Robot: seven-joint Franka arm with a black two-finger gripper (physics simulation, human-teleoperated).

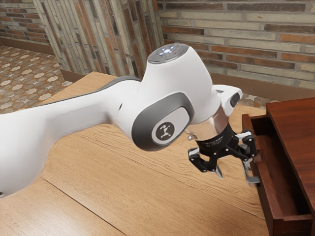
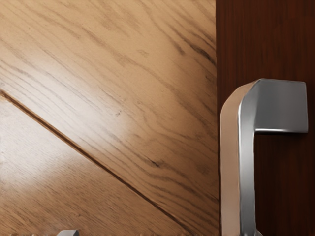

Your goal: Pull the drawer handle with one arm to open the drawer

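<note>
On the light wooden table (image 1: 123, 191), the dark red-brown wooden drawer (image 1: 268, 189) sits lower right in the exterior view, seemingly part-open. The black two-finger gripper (image 1: 234, 172) is spread, grasping nothing. The silver bar handle (image 1: 251, 176) runs along the drawer front, beside its drawer-side finger.

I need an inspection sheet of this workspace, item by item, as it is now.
Surface: light wooden table, plank seams visible.
Job's things: dark wooden drawer partly pulled out; metal handle on its front.
Clutter: nothing seen.
Grippers: hand open, one finger close beside the handle.
Cables: nothing seen.
Surroundings: brick walls, patterned tiled floor.
</note>
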